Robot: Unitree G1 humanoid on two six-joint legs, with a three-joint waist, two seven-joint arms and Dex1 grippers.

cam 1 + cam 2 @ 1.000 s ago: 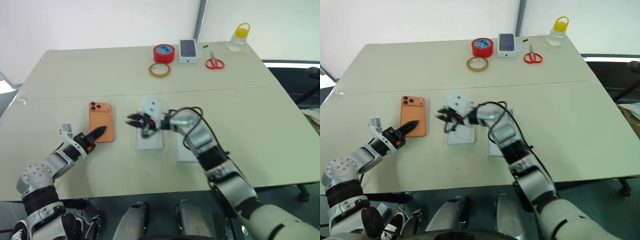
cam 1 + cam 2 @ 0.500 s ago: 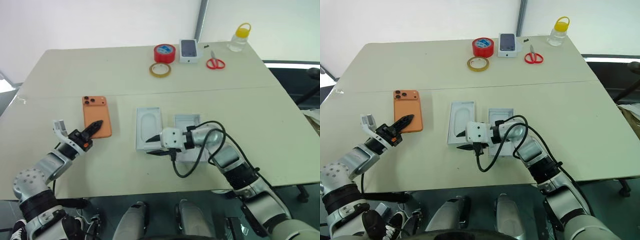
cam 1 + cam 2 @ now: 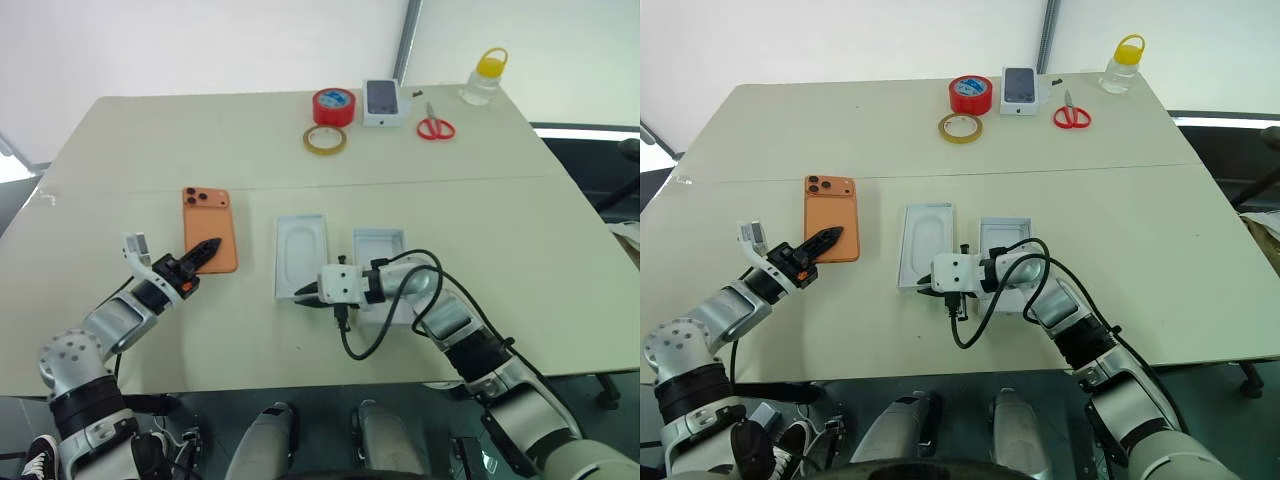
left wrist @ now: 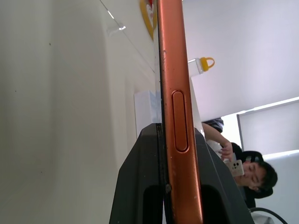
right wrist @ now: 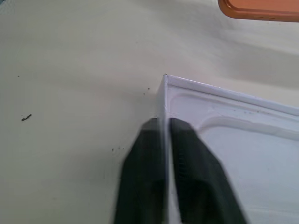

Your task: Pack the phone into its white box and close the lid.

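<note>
Both pincers clamped, phone held above the desk, well apart from the tray.

Left pincer [image 3: 205, 249] grips the orange phone [image 3: 209, 227]; right pincer [image 5: 163, 135] pinches the oval-embossed white tray's [image 3: 301, 254] wall. Second tray [image 3: 378, 245] beside; tape rolls [image 3: 331, 105], scissors [image 3: 433, 127], bottle [image 3: 483, 76] far back.

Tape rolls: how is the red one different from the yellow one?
The red tape roll is thick and stands taller; the yellow tape roll is thin and low. The red tape roll has a broad band and a small hole; the yellow tape roll has a narrow band and a wide hole with the table showing through. Both are round rings lying flat, close together at the table's far side.
</note>
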